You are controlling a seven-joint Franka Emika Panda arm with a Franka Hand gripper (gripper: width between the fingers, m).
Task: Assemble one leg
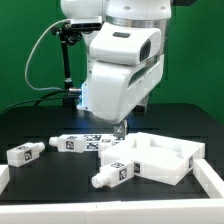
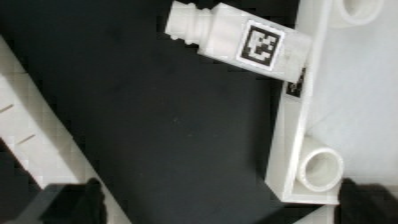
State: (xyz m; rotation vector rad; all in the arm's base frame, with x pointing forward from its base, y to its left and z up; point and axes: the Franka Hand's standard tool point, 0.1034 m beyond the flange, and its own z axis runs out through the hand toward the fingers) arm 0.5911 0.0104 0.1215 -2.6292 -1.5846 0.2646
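- My claw (image 1: 119,129) is hovering low over the black table (image 1: 50,118), fingers (image 2: 50,203) standing apart and gripping nothing; I judge I'm lining up for a pick.
- The nearest leg (image 2: 231,38) is lying on its side, its tagged end touching the tabletop (image 2: 331,110) and its long sides open to my fingers.
- I'm counting four legs, one partly hidden behind the tabletop, and one tabletop.

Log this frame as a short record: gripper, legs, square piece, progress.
gripper: gripper open, empty, low over the table
legs: legs lie loose, none upright; one leg lies by the square piece's edge
square piece: square piece flat on the table, corner hole empty
progress: no leg fitted yet
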